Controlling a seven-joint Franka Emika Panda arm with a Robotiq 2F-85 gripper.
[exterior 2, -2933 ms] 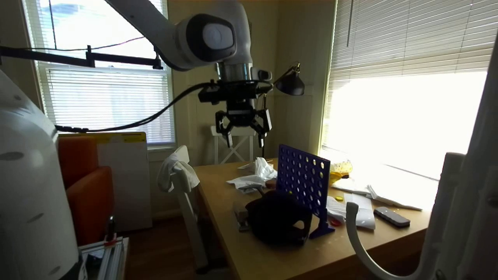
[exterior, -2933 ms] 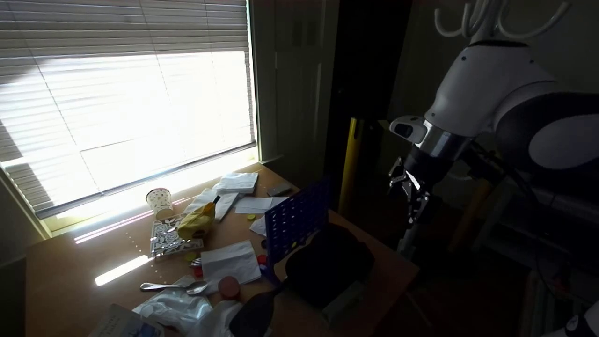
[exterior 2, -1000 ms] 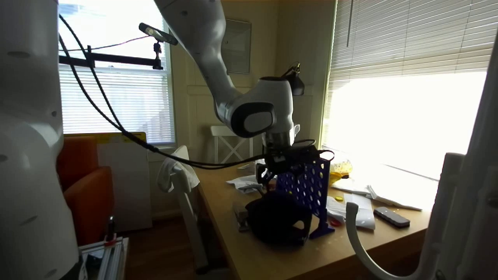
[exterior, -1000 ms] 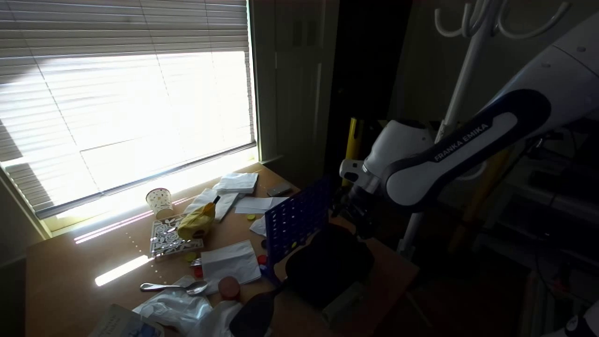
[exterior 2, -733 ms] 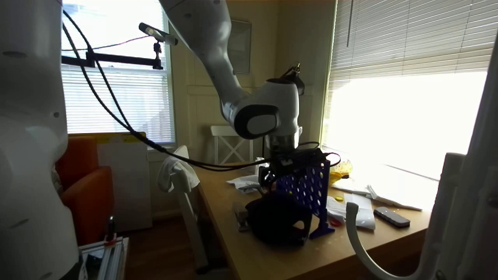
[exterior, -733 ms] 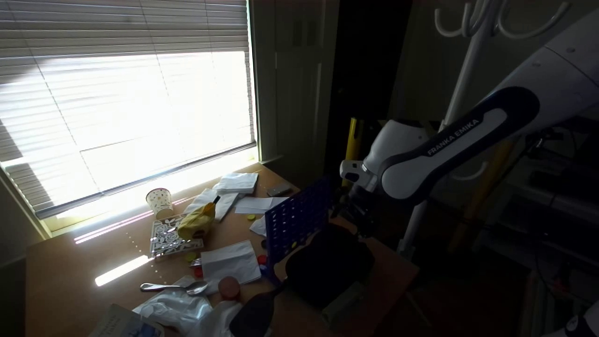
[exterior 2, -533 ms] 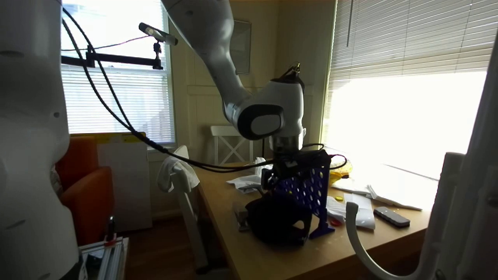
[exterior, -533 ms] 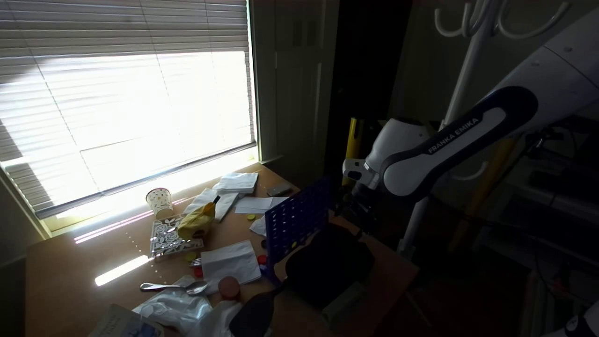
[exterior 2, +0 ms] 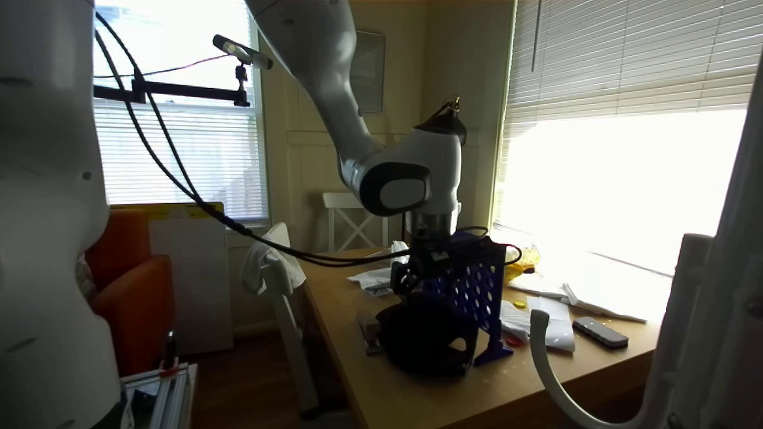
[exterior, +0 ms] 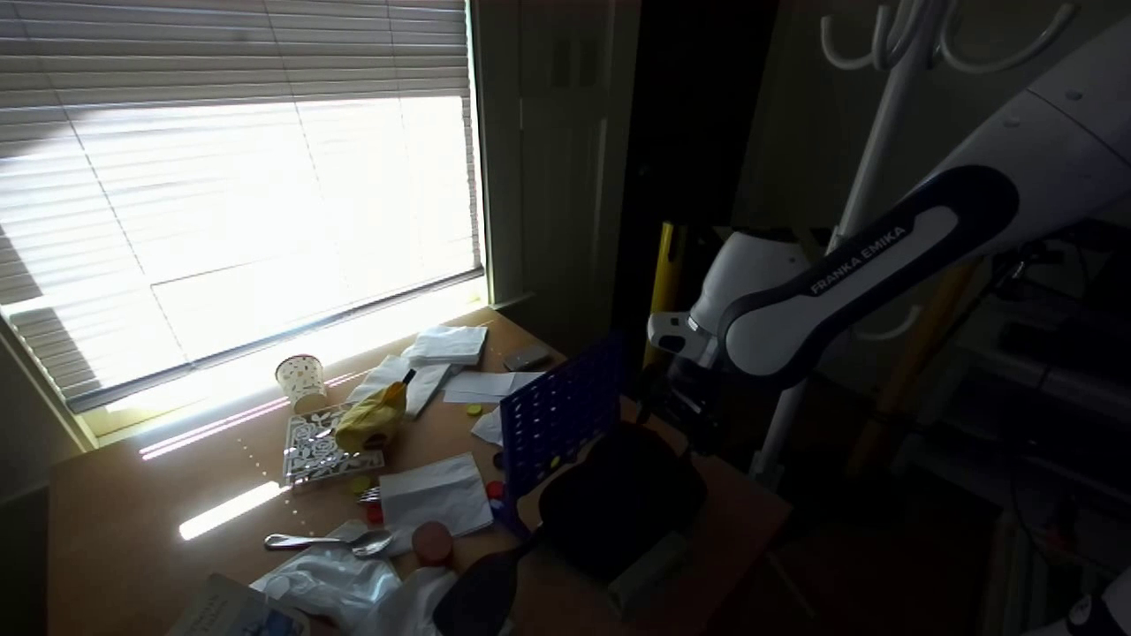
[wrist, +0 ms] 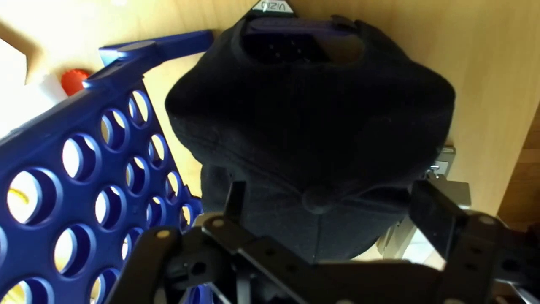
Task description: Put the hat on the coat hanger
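The hat (wrist: pixel 312 126) is a black cap lying on the table, with its strap opening at the top of the wrist view and its button between my fingers. It shows as a dark shape in both exterior views (exterior: pixel 623 503) (exterior 2: pixel 426 339). My gripper (wrist: pixel 329 190) is open and empty, with its fingers wide apart over the hat. In both exterior views the gripper (exterior: pixel 667 430) (exterior 2: pixel 411 283) is just above the hat; I cannot tell whether it touches. The white coat hanger (exterior: pixel 875 159) stands behind the arm, hooks at its top; a hook and pole show close up in an exterior view (exterior 2: pixel 539 345).
The blue game grid (wrist: pixel 105 185) stands upright close beside the hat. A dark VIZIO-marked object (wrist: pixel 273 6) pokes out from under the hat. A grey object (exterior: pixel 649 574) and a dark spatula (exterior: pixel 482 592) lie near it. A yellow pole (exterior: pixel 667 274) stands beyond the table.
Over about three seconds the arm has swung and lowered from high above the table to just over the hat. In the last half second it shifted slightly and sank a little. The hat has not moved.
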